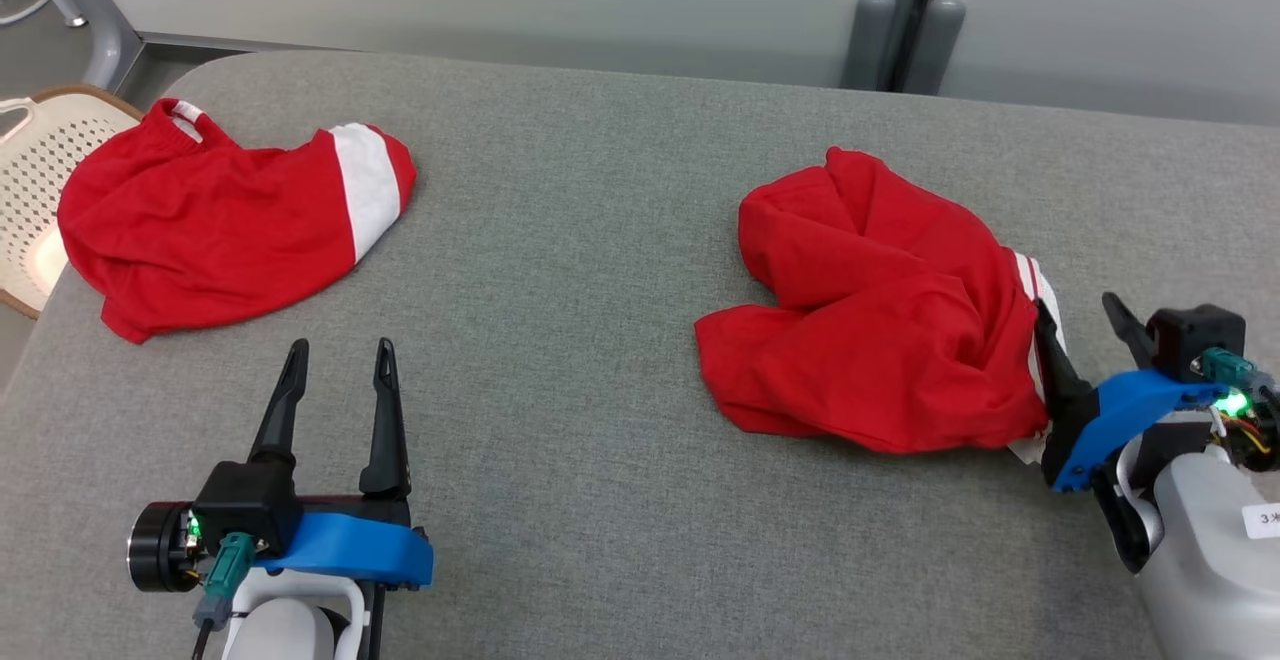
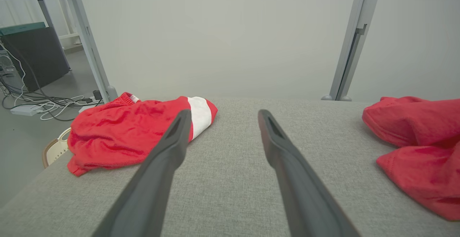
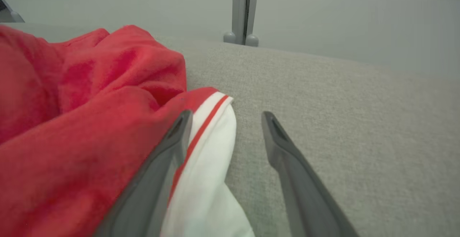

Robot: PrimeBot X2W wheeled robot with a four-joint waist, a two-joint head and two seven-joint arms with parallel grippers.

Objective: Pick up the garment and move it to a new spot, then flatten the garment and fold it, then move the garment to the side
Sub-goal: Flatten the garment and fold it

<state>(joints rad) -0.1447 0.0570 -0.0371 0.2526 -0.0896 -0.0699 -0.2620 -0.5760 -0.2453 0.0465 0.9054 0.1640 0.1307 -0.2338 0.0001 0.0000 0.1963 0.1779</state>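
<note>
Head view: 2 garments, L garment (image 1: 220,230), R garment (image 1: 880,320); 2 pincers, L pincer (image 1: 341,345), R pincer (image 1: 1076,302), both wide.

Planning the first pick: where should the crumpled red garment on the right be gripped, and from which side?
Probably the white striped edge of the crumpled garment, approached from its right by the right hand. That edge pokes out low on the table, free of the bunched mound, and the open hand sits beside it.

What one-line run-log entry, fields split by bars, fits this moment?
stage: pre-grasp | left gripper: open, above grey table | right gripper: open, at white-striped edge of crumpled red garment | other red garment: table's left end
</note>
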